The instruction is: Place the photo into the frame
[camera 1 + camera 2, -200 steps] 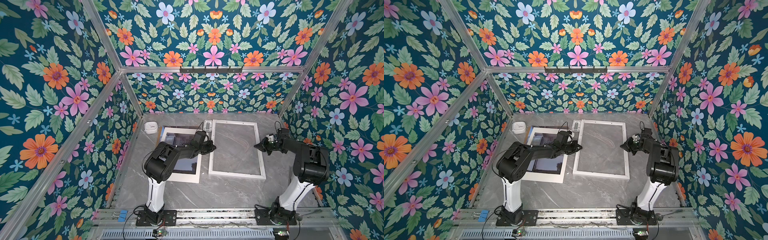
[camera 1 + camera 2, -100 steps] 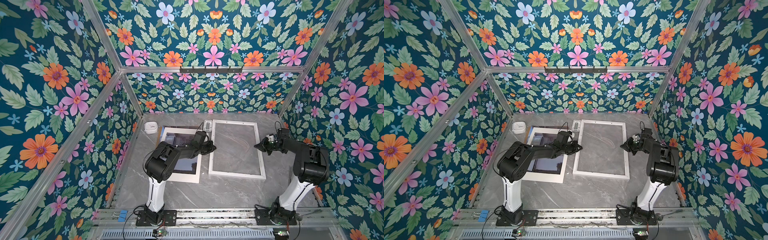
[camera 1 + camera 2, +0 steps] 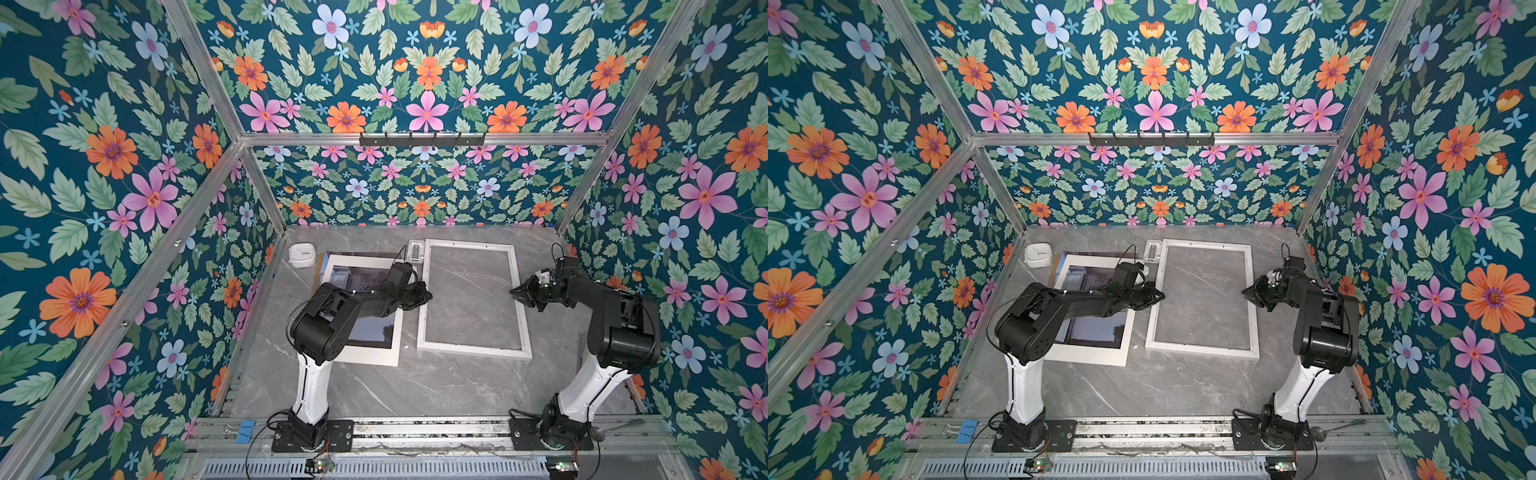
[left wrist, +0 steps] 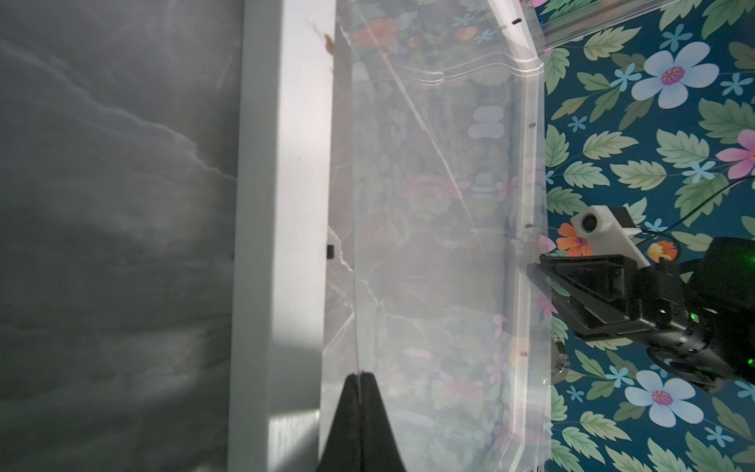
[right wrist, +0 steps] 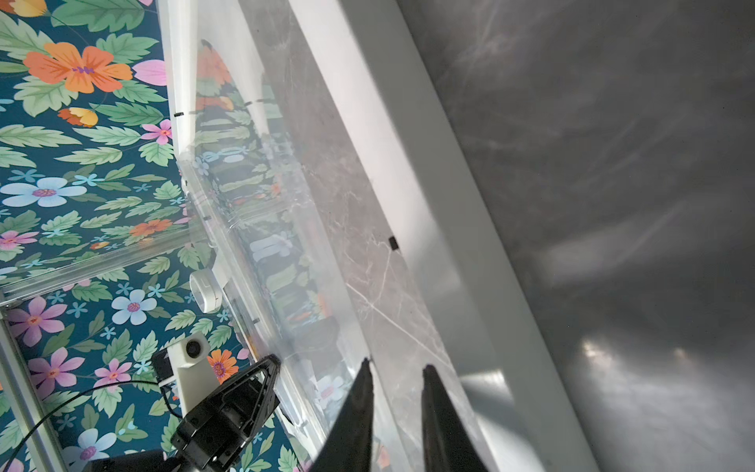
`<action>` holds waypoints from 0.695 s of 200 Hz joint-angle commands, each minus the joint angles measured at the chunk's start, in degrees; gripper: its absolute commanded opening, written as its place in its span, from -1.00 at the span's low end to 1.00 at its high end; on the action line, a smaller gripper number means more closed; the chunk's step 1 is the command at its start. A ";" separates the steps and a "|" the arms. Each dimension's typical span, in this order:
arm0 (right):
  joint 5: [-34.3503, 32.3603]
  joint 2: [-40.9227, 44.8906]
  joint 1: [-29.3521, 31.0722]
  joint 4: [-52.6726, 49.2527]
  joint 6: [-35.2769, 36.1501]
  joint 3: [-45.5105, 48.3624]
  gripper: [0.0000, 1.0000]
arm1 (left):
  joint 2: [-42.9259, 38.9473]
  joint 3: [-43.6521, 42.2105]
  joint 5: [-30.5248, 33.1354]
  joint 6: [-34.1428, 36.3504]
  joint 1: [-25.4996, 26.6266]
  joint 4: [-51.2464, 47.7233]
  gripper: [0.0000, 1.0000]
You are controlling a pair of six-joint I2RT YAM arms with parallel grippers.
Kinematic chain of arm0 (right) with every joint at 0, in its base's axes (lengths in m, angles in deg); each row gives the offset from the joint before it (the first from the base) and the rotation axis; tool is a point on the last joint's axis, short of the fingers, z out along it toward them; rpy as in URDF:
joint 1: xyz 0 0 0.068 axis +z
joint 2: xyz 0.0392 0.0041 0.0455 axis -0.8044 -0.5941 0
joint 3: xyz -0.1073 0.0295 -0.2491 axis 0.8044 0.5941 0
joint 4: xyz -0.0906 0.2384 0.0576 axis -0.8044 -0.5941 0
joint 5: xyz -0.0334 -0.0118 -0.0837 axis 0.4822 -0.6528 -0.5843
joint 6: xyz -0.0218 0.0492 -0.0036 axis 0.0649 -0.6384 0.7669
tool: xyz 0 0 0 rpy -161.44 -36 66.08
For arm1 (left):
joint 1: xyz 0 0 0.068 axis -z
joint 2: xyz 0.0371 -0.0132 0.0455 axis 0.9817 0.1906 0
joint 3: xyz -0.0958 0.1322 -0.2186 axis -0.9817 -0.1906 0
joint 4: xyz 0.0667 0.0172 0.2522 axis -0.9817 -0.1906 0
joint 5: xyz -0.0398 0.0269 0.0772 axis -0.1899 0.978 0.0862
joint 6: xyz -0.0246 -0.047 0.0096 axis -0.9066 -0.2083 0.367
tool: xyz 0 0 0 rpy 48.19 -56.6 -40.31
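Photo (image 3: 370, 330) under white mat (image 3: 374, 355), toward table's (image 3: 415, 390) left edge, just beside flat frame (image 3: 473, 351); left gripper (image 4: 359, 376) pinching clear pane (image 4: 429, 245); right gripper (image 5: 398, 367) just parted, empty; pane probably being released into the frame, photo next.

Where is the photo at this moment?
In a top view the photo lies flat on the left side of the table, showing through the white mat opening, just left of the frame.
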 commanded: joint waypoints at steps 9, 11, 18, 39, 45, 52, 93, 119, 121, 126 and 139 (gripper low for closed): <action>-2.28 1.59 0.01 -2.16 0.59 -0.14 -0.49 | 0.03 0.04 0.37 0.01 0.00 1.07 -1.00; -2.38 1.71 0.02 -2.20 0.63 -0.14 -0.49 | 0.10 0.00 0.38 0.03 0.00 1.04 -1.00; -2.62 1.94 0.02 -2.42 0.61 -0.14 -0.49 | 0.12 0.09 0.35 0.03 0.00 1.05 -1.00; -3.62 2.74 0.02 -2.88 0.54 0.04 -0.47 | 0.14 0.13 0.19 0.03 0.00 0.96 -1.00; -3.88 2.92 0.02 -3.00 0.50 0.04 -0.46 | 0.20 0.21 0.18 0.03 0.00 0.95 -1.00; -4.16 3.09 -0.01 -3.07 0.51 0.04 -0.45 | 0.12 0.22 0.18 -0.04 0.00 0.94 -1.00; -5.23 3.30 0.00 -3.79 0.58 -0.05 -0.44 | 0.43 0.39 -0.08 -0.03 -0.01 0.94 -1.00; -6.44 3.58 -0.03 -4.15 0.59 0.06 -0.43 | 0.56 0.51 -0.18 -0.10 0.00 0.94 -1.00; -6.45 3.59 -0.06 -4.15 0.67 0.11 -0.42 | 0.51 0.56 -0.18 -0.13 0.00 0.94 -1.00; -6.39 3.60 -0.05 -4.08 0.61 0.19 -0.43 | 0.47 0.57 -0.13 -0.06 0.00 0.94 -1.00; -6.33 3.76 -0.02 -3.91 0.59 0.21 -0.42 | 0.51 0.61 -0.17 -0.14 0.00 0.94 -1.00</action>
